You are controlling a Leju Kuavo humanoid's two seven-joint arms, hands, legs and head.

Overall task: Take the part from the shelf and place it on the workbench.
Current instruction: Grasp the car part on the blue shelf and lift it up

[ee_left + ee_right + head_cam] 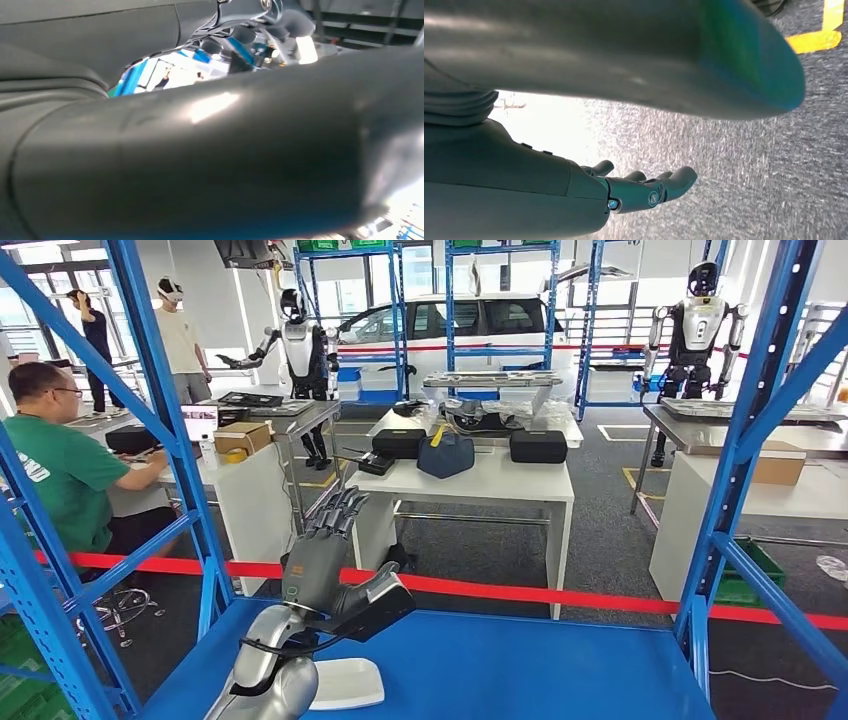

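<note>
Head view: left robot hand [325, 560] raised above blue shelf [520, 665], fingers extended, gripping nothing. White part [345, 683] lies on shelf beside the arm, unlifted.
Right wrist view: right robot hand [644, 190] hangs over floor, empty, loosely spread.
Pickup and placing remain.

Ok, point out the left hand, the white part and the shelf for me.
left hand [318, 558], head view, back of the hand
white part [345, 684], head view, its flat top
shelf [520, 665], head view, bare blue deck
</note>
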